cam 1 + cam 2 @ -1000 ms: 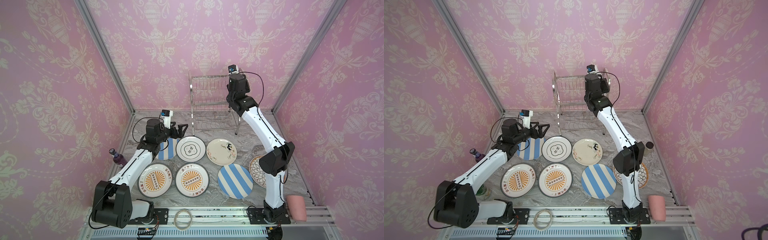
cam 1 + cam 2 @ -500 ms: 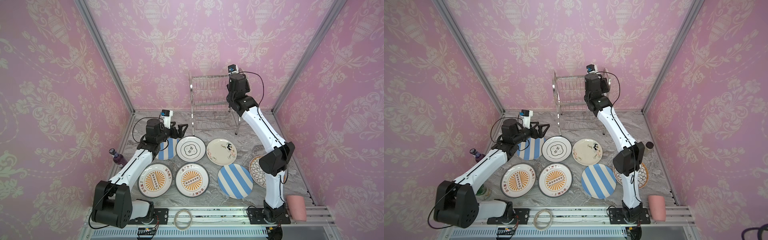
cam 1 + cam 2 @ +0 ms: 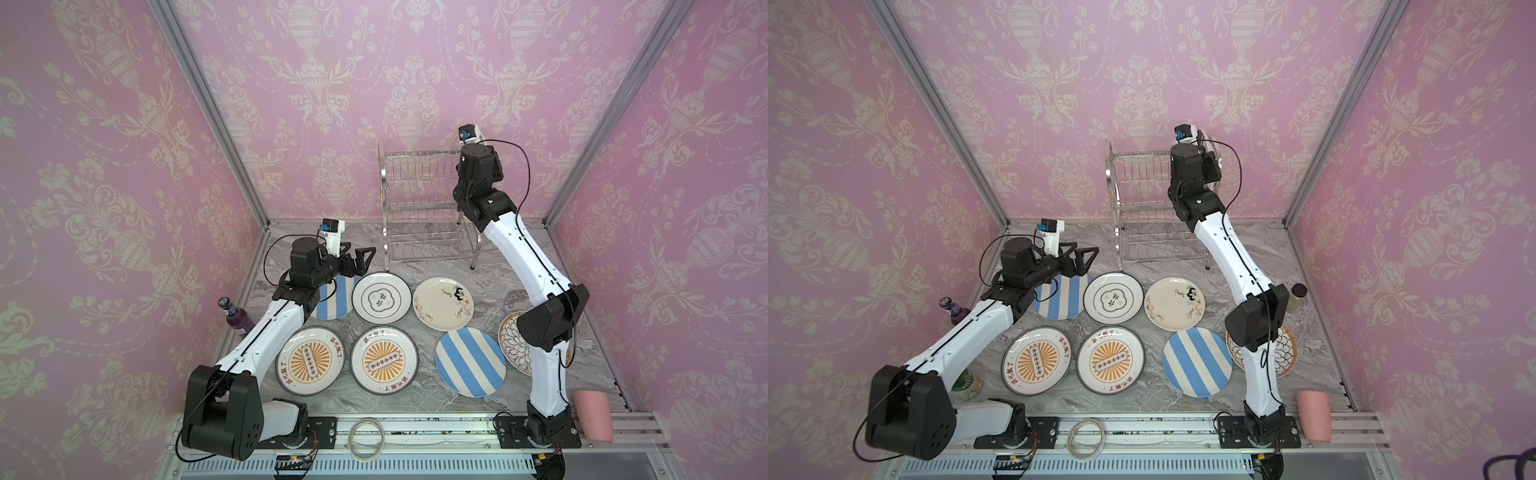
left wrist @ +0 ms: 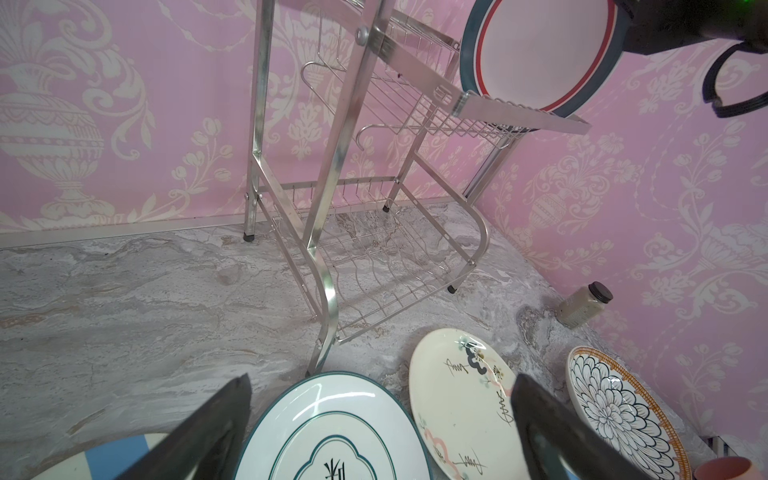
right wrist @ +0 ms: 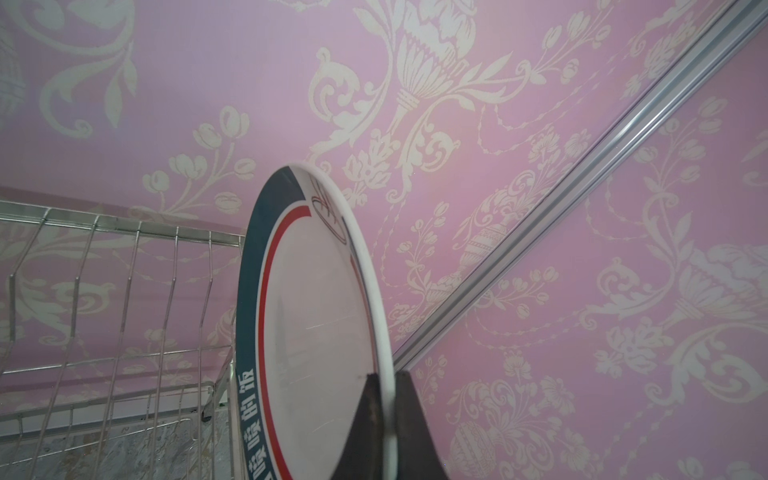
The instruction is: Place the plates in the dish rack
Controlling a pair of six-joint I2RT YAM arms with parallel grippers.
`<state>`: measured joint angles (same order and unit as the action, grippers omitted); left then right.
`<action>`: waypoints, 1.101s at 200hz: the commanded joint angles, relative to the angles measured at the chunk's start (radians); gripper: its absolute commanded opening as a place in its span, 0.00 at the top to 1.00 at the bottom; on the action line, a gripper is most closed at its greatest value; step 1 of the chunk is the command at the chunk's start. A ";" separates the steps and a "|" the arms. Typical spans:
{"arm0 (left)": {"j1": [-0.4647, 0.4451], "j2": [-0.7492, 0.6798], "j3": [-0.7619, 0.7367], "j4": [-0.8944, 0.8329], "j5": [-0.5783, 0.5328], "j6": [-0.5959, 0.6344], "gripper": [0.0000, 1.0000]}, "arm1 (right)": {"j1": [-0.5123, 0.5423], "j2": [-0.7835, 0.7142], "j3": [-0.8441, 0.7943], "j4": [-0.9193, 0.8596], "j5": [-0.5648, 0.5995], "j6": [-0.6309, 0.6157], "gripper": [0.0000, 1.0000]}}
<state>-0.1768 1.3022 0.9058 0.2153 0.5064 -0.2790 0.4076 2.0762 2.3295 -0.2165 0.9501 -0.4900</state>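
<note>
Seven plates lie flat on the marble tabletop [image 3: 503, 266] in two rows. Far row, from the left arm's [image 3: 266, 332] side: left blue-striped plate [image 3: 337, 302], white dark-outlined plate [image 3: 381, 297], cream doodled plate [image 3: 442, 303]. Near row: left sunburst plate [image 3: 311, 360], right sunburst plate [image 3: 384, 359], right blue-striped plate [image 3: 471, 361], petal-patterned plate [image 3: 512, 341]; the last is partly hidden by the right arm [image 3: 523, 253].

The dish rack [image 3: 424, 216] stands at the back of the tabletop. One plate, the teal-rimmed plate [image 4: 536, 54], stands on edge at the end of the upper tier on the right arm's side. The right gripper [image 5: 387, 386] is clamped on its rim, one finger on each face. Whether its lower edge sits in a slot cannot be told.

The left gripper [image 4: 380, 380] hovers above the far edge of the left blue-striped plate, jaws spread wide and holding nothing.

Other containers: a purple bottle [image 3: 235, 316] beside the left arm, a jar with a black lid [image 4: 584, 309] at the tabletop's edge on the right arm's side, a pink cup [image 3: 592, 415] lying on its side at the front rail [image 3: 436, 422]. Their contents cannot be told.

Writing: white Chinese characters run along the teal band of the held plate. Red characters sit on the rims of both sunburst plates, and dark characters at the centre of the white dark-outlined plate.
</note>
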 commanded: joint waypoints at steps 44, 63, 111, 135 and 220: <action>0.003 -0.028 -0.012 -0.004 -0.005 0.019 0.01 | 0.011 0.014 0.026 0.184 0.083 -0.151 1.00; 0.003 -0.029 -0.012 -0.007 -0.006 0.021 0.01 | 0.013 0.014 0.043 0.192 0.078 -0.157 1.00; 0.002 -0.029 -0.013 -0.003 -0.005 0.019 0.01 | 0.039 0.016 0.110 0.163 0.068 -0.163 1.00; 0.002 -0.028 -0.014 0.002 -0.002 0.016 0.01 | 0.054 0.001 0.112 0.158 0.052 -0.147 1.00; 0.002 -0.027 -0.018 0.004 -0.003 0.017 0.01 | 0.053 0.038 0.139 0.141 0.020 -0.105 1.00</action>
<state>-0.1768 1.2953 0.8993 0.2157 0.5064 -0.2790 0.4625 2.0926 2.4176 -0.1543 0.9550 -0.5838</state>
